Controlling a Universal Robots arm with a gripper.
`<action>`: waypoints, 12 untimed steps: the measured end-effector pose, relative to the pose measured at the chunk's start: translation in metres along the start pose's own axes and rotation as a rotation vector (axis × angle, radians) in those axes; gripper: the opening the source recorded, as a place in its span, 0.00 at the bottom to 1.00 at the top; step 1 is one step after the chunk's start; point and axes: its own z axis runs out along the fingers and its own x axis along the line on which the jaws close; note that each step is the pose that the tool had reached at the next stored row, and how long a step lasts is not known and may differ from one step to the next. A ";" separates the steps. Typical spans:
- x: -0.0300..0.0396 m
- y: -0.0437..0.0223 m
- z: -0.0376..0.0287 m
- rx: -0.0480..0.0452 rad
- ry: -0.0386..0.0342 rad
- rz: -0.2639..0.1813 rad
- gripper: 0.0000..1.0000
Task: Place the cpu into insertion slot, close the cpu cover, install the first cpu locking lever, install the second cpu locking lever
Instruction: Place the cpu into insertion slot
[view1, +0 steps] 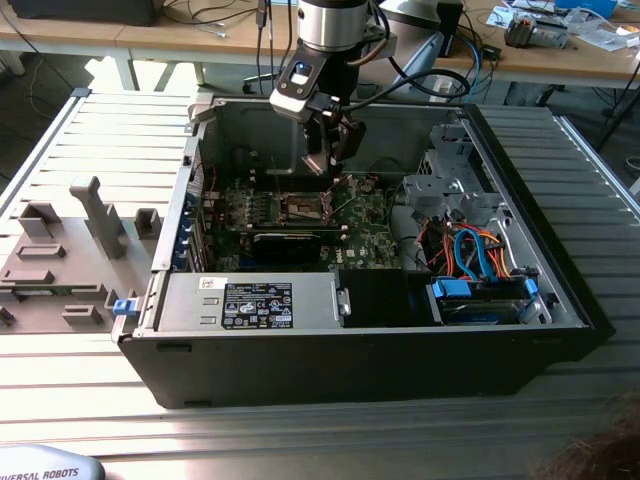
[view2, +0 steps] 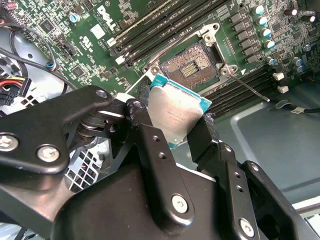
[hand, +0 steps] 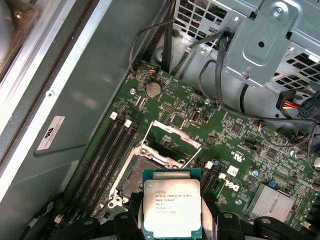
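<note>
- One cpu (hand: 171, 207) is pinched by its two opposite edges between the gripper (view2: 174, 126) fingers, metal top facing the first wrist view. It hangs clear above the board, not yet seated.
- One insertion slot (view2: 192, 67) lies open and bare. In the exterior view it sits at about six o'clock from the gripper (view1: 330, 150), close below it.
- One cpu cover (hand: 167, 131) stands flipped up at the slot's far edge, as the first wrist view shows it.
- One thin locking lever (view2: 250, 87) is plain in the second wrist view, swung out beside the slot. I cannot tell where the other one is.
- One computer case (view1: 560, 300) holds it all, with its drive cage at about three o'clock from the slot in the exterior view.
- Risk: the chip looks tilted against the socket face. Coming down out of square could bend the contacts or leave it riding on the frame.
- Risk: the hold is on thin edges only, so a nudge against the raised cover or the lever could twist or drop the chip.
- Risk: a wrong turn of the chip would keep it from keying in.
</note>
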 end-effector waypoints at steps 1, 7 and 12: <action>0.0000 0.0000 0.0000 0.0006 -0.0010 0.001 0.54; 0.0000 0.0000 0.0000 0.0036 -0.0066 0.005 0.54; 0.0000 0.0000 0.0001 0.0079 -0.0144 0.011 0.54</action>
